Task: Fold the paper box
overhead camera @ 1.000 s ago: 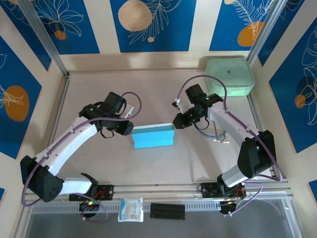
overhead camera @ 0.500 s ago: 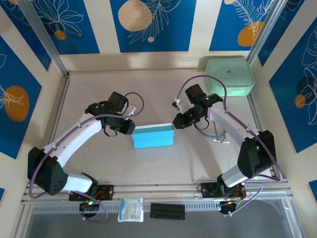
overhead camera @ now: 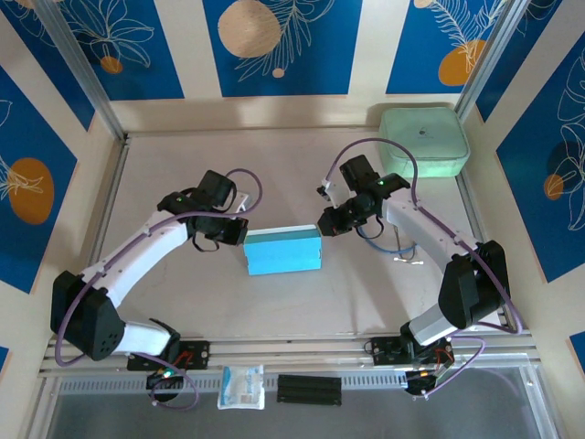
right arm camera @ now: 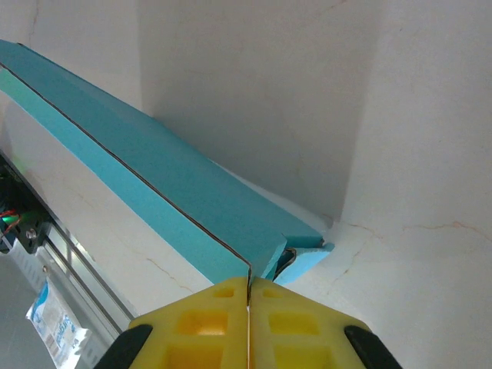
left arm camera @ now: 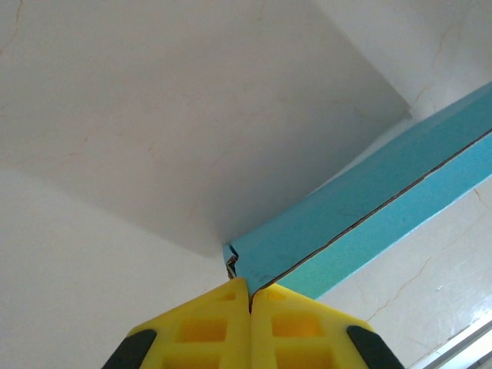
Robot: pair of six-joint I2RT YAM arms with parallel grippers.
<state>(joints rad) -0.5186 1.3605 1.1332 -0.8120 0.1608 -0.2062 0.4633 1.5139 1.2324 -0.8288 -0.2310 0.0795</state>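
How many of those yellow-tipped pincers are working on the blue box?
2. The left pincer is shut on the corner at the left end of the paper box. The right pincer is shut on its right end. No others seem to be hidden.

You've got the paper box (overhead camera: 283, 251) mid-table (overhead camera: 274, 165), w/ the left gripper (overhead camera: 242, 235) at its 9 o'clock end and the right gripper (overhead camera: 322, 222) at its 3 o'clock end. The case (overhead camera: 423, 142) sits well apart at approx 1 o'clock, in the far rt corner. The packet (overhead camera: 241, 386) lies at the box's 6-7 o'clock, past the table's near edge.
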